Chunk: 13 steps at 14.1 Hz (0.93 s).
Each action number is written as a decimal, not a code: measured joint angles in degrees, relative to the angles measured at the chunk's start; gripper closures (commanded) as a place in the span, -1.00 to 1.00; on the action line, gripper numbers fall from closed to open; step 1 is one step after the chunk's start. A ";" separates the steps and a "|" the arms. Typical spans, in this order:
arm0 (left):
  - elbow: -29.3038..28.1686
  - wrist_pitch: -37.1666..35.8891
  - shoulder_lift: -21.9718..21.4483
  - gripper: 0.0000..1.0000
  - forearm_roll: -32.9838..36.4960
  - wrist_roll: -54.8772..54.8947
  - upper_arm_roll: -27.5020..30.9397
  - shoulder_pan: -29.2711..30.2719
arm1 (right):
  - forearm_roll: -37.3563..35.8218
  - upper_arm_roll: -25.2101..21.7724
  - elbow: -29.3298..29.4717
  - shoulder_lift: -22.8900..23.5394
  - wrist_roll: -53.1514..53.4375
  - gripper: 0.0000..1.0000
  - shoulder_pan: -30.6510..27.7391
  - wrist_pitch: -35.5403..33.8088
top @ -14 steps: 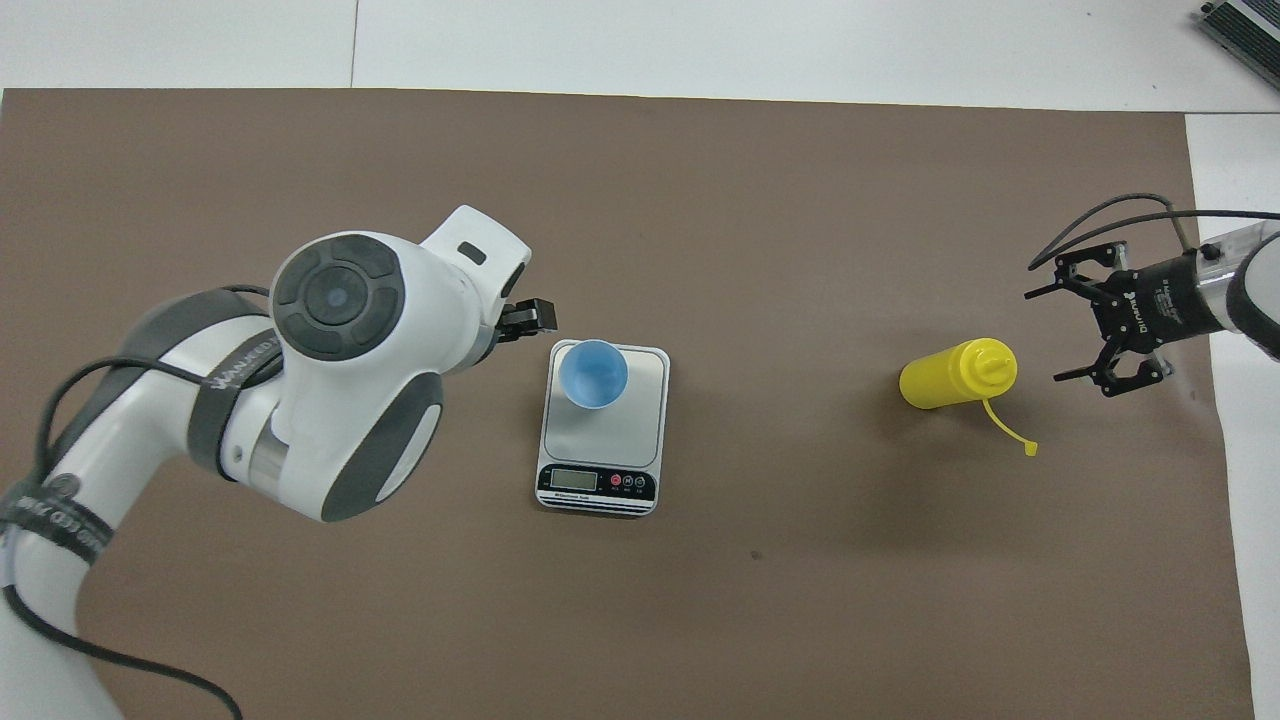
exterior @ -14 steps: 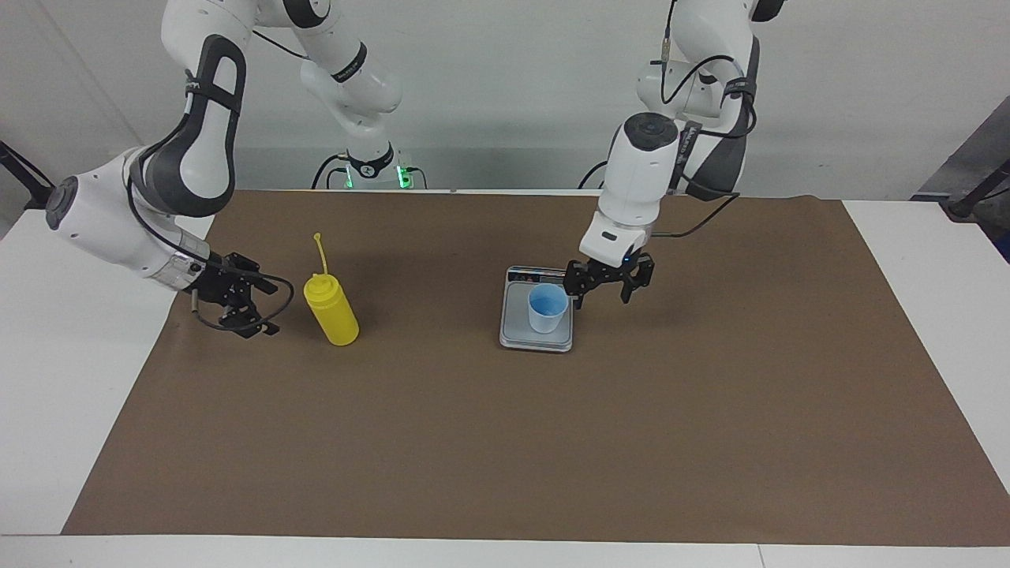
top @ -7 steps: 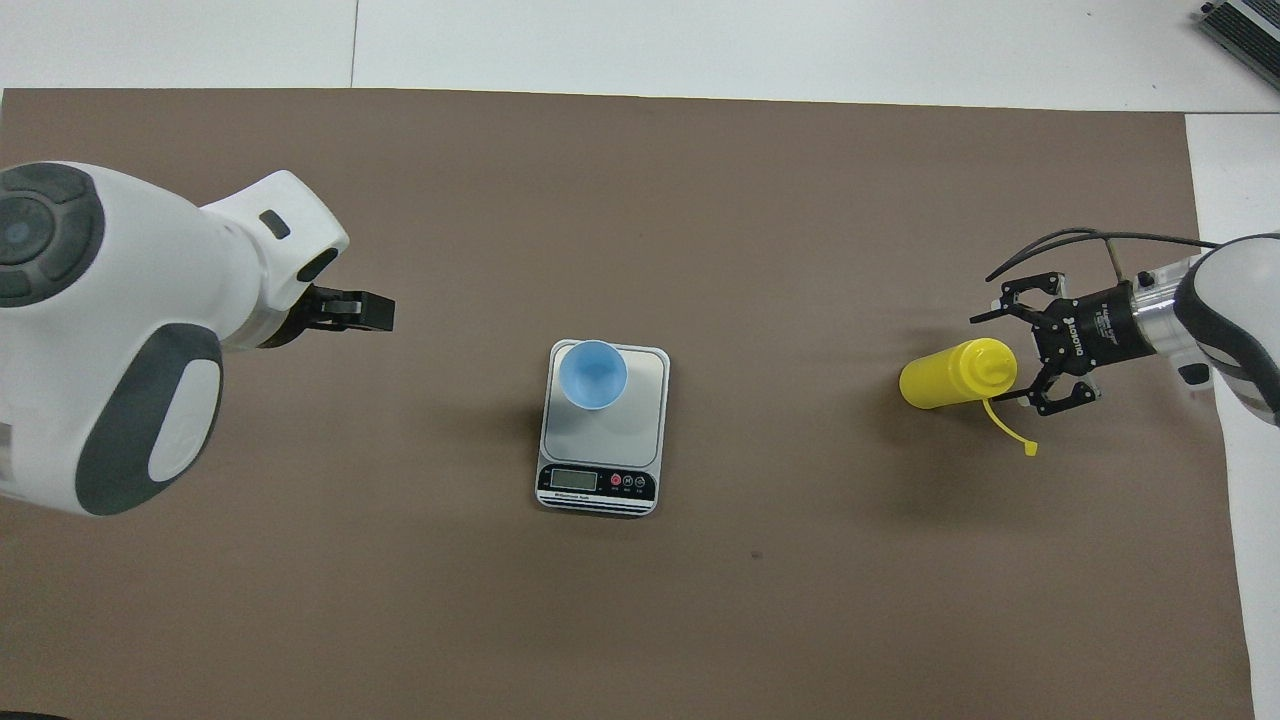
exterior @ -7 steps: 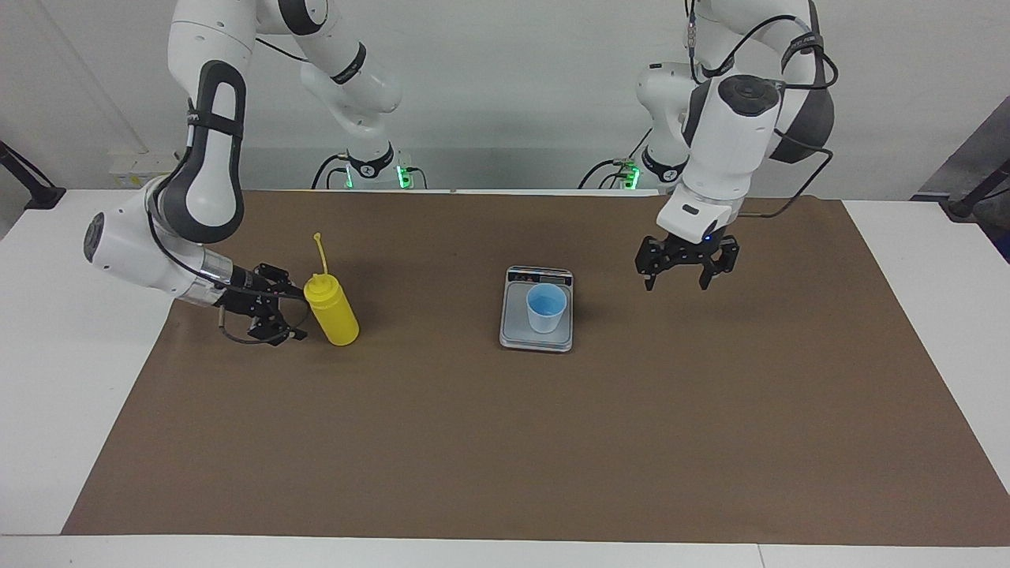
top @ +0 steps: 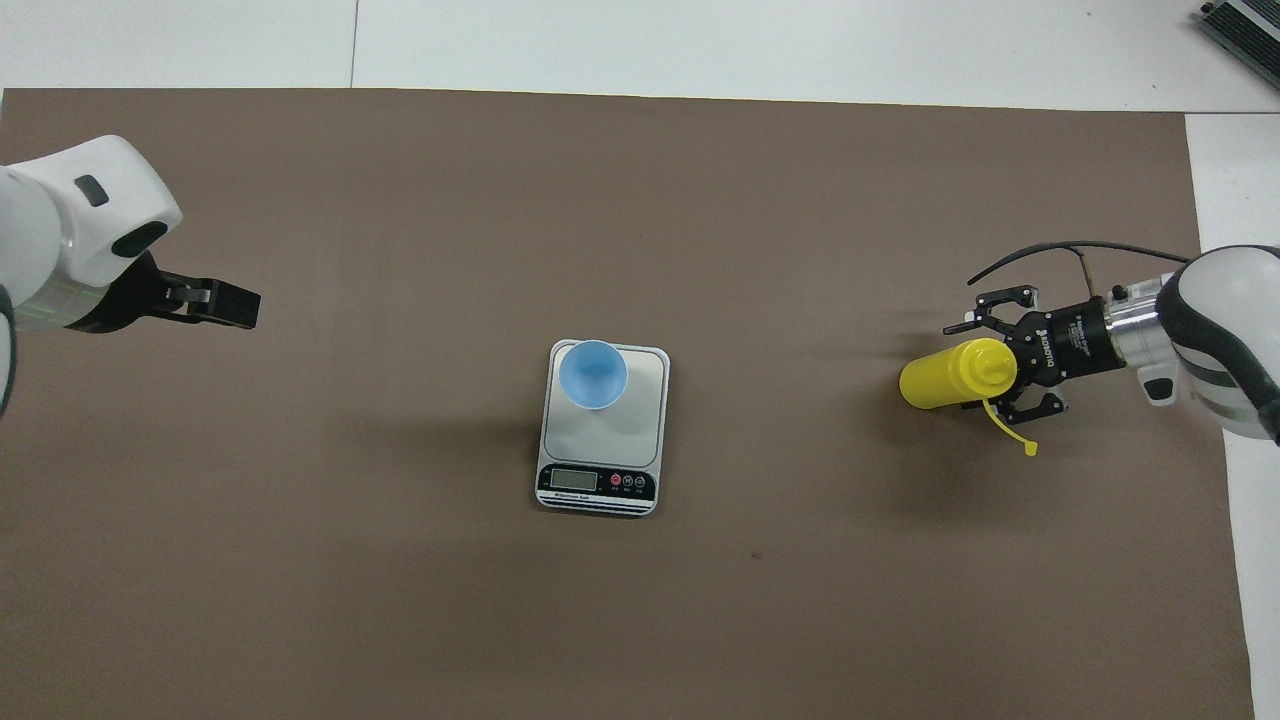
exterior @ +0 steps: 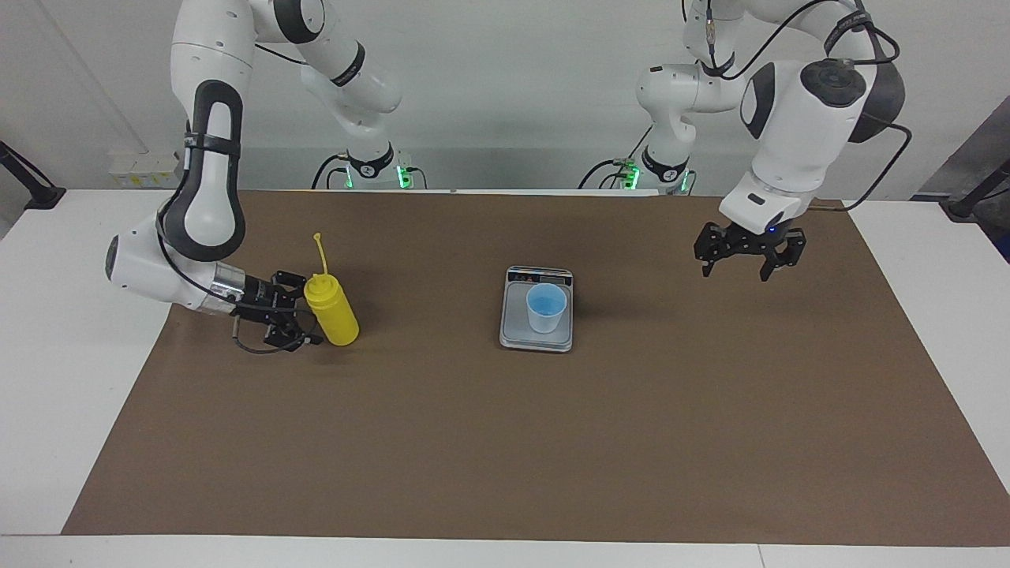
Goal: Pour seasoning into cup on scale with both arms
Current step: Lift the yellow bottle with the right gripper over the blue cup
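The bottle (exterior: 332, 311) stands upright on the brown mat (exterior: 505, 442) at the middle left of the facing view, its thin tethered tip sticking up above the cap; in the overhead view the bottle (top: 955, 373) sits at the middle right of the frame. The right gripper (exterior: 293, 313) lies low and sideways at the bottle, its fingers spread wide to either side of the bottle's upper part, one finger (top: 1000, 303) above the cap in the overhead view and the other below it; whether they touch the plastic cannot be told, and the bottle is not lifted. The scale (exterior: 536, 317) lies flat near the centre of the facing view, with its display edge toward the robots, and in the overhead view the scale (top: 600, 440) shows that display strip at its lower edge. The cup (exterior: 546, 307) stands upright on the scale's platform, toward the corner away from the display, as the cup (top: 592, 373) shows in the overhead view. The left gripper (exterior: 749, 254) hangs in the air at the upper right of the facing view, over bare mat well apart from the scale, fingers pointing down and spread open, holding nothing; in the overhead view it (top: 215, 303) enters at the left edge.
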 measured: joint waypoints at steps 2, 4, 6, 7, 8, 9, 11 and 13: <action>2.41 -2.82 0.00 -1.00 -0.30 1.57 0.02 1.23 | 0.01 0.27 0.00 -0.53 0.00 1.00 0.31 0.12; 5.20 -5.89 0.01 -1.00 -0.41 2.98 0.01 1.96 | 0.01 0.34 -0.01 -1.15 0.41 1.00 1.41 1.36; 7.37 -8.49 0.00 -1.00 -0.64 3.50 0.03 2.65 | 0.01 0.42 0.06 -2.07 2.70 1.00 2.97 3.67; 7.85 -8.90 -0.01 -1.00 -0.82 3.63 0.03 2.85 | -0.01 0.44 0.30 -2.62 4.50 1.00 4.20 4.61; 7.80 -8.91 -0.02 -1.00 -0.98 3.66 0.02 2.88 | -0.46 0.45 0.82 -3.17 6.66 1.00 5.66 5.24; 7.47 -8.88 -0.02 -1.00 -1.12 3.66 -0.10 2.88 | -1.98 0.47 1.57 -3.59 9.19 1.00 7.18 6.02; 6.84 -8.86 -0.04 -1.00 -1.20 3.66 -0.63 2.85 | -7.26 0.54 4.05 -3.95 15.89 1.00 10.28 6.89; 6.65 -8.88 -0.21 -1.00 -1.25 3.66 -1.03 2.84 | -11.74 0.59 7.24 -3.83 23.28 1.00 13.72 6.92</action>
